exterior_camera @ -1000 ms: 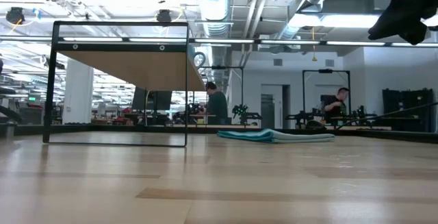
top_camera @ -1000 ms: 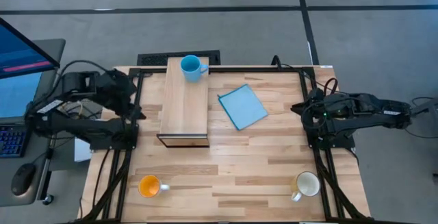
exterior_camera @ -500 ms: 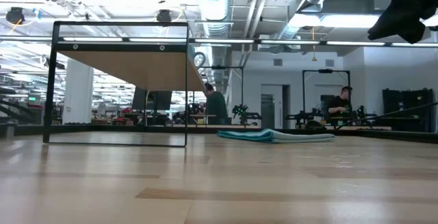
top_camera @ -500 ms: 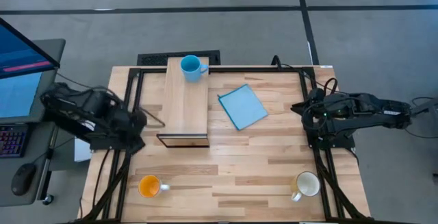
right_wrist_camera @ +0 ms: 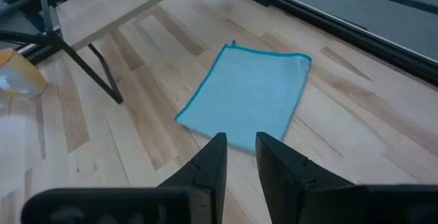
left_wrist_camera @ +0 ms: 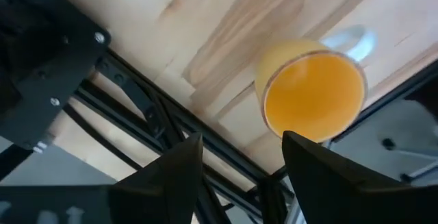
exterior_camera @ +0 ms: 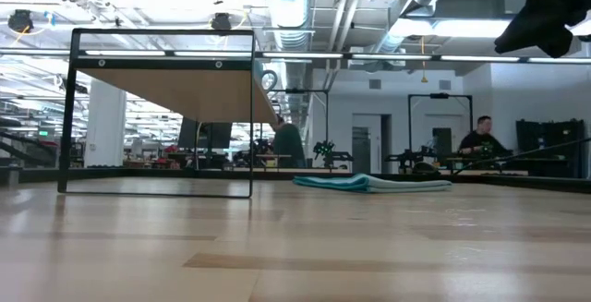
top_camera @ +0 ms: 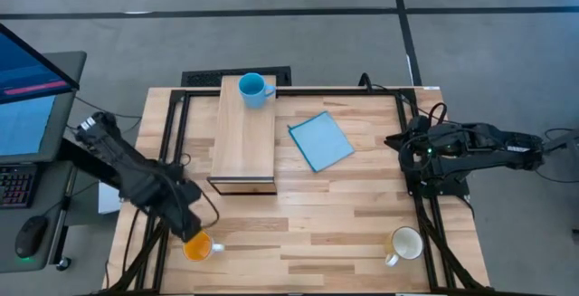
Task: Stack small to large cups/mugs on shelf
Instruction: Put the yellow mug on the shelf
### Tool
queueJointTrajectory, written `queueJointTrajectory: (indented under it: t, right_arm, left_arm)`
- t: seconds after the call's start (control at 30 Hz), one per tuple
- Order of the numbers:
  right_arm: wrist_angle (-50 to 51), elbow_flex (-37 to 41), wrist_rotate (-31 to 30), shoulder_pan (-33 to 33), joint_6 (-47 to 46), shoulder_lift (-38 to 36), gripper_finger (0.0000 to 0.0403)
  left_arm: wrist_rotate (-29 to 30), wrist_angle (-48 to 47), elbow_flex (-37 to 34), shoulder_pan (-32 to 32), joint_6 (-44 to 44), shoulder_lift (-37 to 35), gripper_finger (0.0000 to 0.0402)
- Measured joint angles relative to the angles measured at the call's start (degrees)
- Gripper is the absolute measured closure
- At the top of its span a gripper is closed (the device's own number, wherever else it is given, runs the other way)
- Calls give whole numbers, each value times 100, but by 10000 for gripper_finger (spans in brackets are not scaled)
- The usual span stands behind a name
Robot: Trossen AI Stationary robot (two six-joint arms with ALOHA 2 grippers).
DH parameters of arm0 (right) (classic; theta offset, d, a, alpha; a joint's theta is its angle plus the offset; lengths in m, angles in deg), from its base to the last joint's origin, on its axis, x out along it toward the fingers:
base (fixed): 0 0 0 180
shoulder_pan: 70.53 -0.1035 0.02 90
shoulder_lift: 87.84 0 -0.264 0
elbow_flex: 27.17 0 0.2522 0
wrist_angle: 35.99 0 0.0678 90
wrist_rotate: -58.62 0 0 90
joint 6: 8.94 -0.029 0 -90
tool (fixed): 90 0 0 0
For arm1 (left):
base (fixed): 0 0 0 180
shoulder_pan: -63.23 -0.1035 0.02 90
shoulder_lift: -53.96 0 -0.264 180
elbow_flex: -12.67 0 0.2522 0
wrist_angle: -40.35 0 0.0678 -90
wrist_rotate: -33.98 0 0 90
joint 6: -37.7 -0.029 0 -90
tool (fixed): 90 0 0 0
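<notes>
The left arm has swung from the table's [top_camera: 344, 214] nine o'clock edge toward seven o'clock, and its claw [top_camera: 187, 226] now hangs open just over the orange mug [top_camera: 196, 245]. In the room behind, a person [exterior_camera: 481, 138] has shifted toward three o'clock.

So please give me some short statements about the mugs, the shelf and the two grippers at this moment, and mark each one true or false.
1. The light-blue mug stands on the shelf. True.
2. The left gripper grips the orange mug. False: it is open, just beside it.
3. The cream mug sits on the blue cloth. False: it stands on the table, near the front edge.
4. The right gripper holds nothing. True.
</notes>
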Motion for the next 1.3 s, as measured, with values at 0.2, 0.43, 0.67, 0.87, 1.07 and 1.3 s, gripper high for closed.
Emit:
queueJointTrajectory:
  t: [0.2,0.43,0.67,0.87,1.07,1.3]
  right_arm:
    - [0,0,33,-2,-2,-1,301]
    - [-4,0,37,-2,0,0,301]
    - [-7,0,59,-2,4,-2,301]
    - [-7,0,295,0,113,0,301]
    - [0,0,405,-2,148,0,301]
    - [11,0,465,0,157,0,301]
  left_arm:
    - [-336,386,-1,362,335,776,207]
    - [-913,1179,-1,456,440,1526,207]
    - [-963,1007,-1,476,1144,1801,207]
    - [-934,1005,-1,529,2075,1764,207]
    - [-564,1138,-1,654,2837,1764,207]
    - [-648,1796,-476,938,3806,1760,207]
